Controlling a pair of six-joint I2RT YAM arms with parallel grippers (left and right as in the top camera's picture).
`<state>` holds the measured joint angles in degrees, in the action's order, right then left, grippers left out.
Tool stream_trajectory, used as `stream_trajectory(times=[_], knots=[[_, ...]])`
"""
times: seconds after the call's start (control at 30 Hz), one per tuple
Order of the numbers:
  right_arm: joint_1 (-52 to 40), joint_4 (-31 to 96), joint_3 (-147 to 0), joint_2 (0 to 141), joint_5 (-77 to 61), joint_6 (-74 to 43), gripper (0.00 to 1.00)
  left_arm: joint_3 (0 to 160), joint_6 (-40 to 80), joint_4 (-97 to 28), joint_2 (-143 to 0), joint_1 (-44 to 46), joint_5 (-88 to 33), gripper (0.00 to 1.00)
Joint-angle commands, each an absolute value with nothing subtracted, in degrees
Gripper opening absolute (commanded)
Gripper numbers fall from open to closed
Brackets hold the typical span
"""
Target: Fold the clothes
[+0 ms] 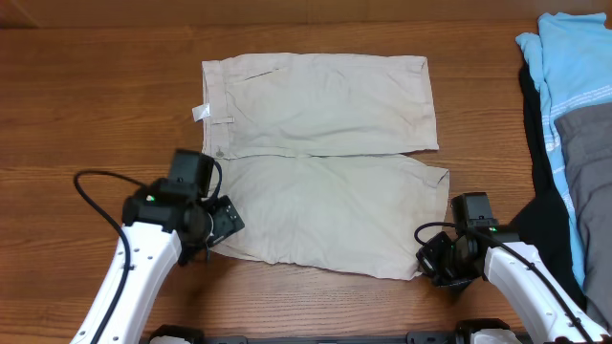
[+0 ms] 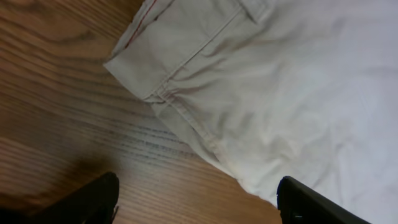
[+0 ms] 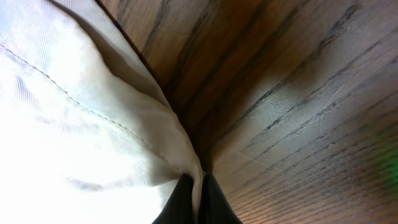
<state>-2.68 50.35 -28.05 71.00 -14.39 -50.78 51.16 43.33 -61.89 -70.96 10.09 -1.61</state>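
Note:
The beige shorts [image 1: 320, 153] lie flat on the wooden table, waistband at the left, small white label at its edge. My left gripper [image 1: 222, 227] is open at the shorts' near left corner; in the left wrist view the waistband corner [image 2: 186, 93] lies ahead of its fingers, one over wood, one over cloth. My right gripper [image 1: 432, 263] is shut on the near right hem corner; in the right wrist view the cloth [image 3: 93, 118] is pinched between the fingers [image 3: 199, 199].
A pile of other garments, light blue striped [image 1: 574, 67], grey [image 1: 588, 143] and black [image 1: 545, 210], lies at the right table edge, close to the right arm. Bare wood surrounds the shorts.

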Motion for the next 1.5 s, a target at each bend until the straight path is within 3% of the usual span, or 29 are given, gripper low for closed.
stream_trajectory(times=[0.0,0.23,0.5,0.77,0.97,1.27,1.47], knots=[[-2.9,50.4,-27.7,71.1,-13.0,-50.8,0.04,45.1,50.3,-58.8,-70.8,8.4,-2.4,0.82],[-2.9,50.8,-27.7,71.1,-12.8,-50.8,0.04,37.7,50.4,-49.5,-70.9,0.2,-3.1,0.73],[-2.9,50.8,-27.7,71.1,-12.9,-51.0,0.04,32.9,43.7,-35.0,-73.4,-4.5,-13.6,0.72],[-2.9,50.7,-27.7,71.1,-13.1,-51.0,0.04,32.8,43.7,-33.8,-82.3,-4.5,-12.2,0.69],[-2.9,50.7,-27.7,71.1,-13.1,-51.0,0.04,33.0,42.2,-33.9,-86.1,-4.5,-10.1,0.59],[-2.9,50.4,-27.7,71.1,-13.3,-51.0,0.04,37.7,38.7,-39.7,-86.0,-4.5,-7.5,0.69],[-2.9,50.4,-27.7,71.1,-13.1,-51.0,0.04,37.8,38.6,-41.6,-86.0,-4.5,-5.5,0.68]])
